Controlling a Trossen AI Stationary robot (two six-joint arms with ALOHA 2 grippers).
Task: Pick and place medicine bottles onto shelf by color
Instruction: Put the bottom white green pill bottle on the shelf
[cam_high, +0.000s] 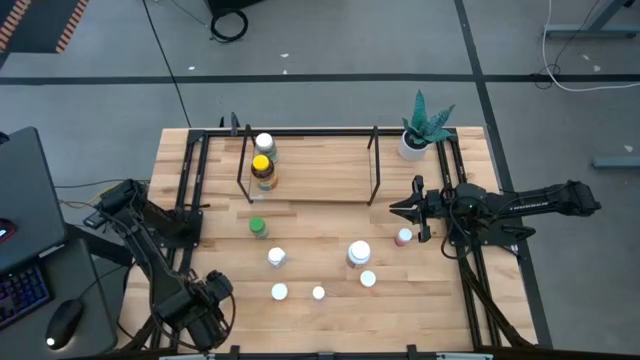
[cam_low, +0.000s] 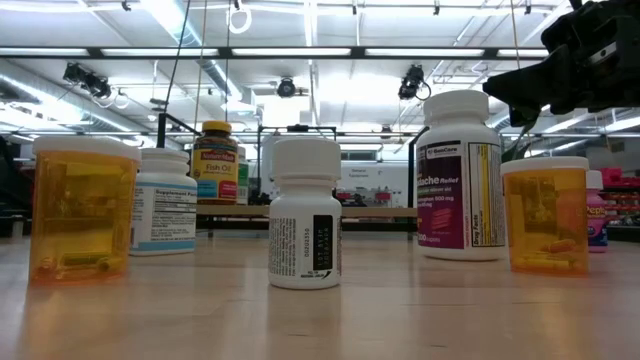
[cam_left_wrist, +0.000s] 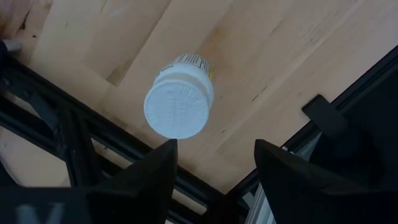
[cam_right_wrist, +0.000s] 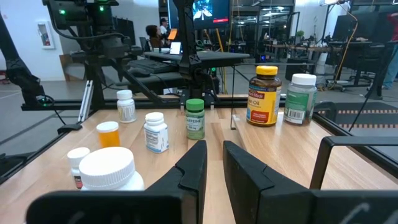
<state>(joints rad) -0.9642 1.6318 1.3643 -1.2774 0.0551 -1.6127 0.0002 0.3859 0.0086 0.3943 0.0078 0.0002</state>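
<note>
Two bottles already stand on the shelf (cam_high: 330, 170), the yellow-capped bottle (cam_high: 262, 167) just in front of a white-capped bottle (cam_high: 264, 143), and the rest wait on the table (cam_high: 330, 310). My right gripper (cam_high: 398, 209) hangs off the shelf's near corner, fingers a narrow gap apart and gripping nothing. Ahead of its tips across the boards stands the green-capped bottle (cam_right_wrist: 194, 118), with white-capped ones and an orange vial (cam_right_wrist: 108, 134) off to one side; the pink-capped bottle (cam_high: 403, 237) sits close beside my wrist, nearer the table's front.

I judge the reach is for one of these. To do it well I should spread the fingers wider than the cap, drop level with the bottle's body, and close low on it so neighbours stay upright.

My left gripper (cam_left_wrist: 214, 180) waits at the front left corner, parted and empty, above a white-capped bottle (cam_left_wrist: 180, 103).
</note>
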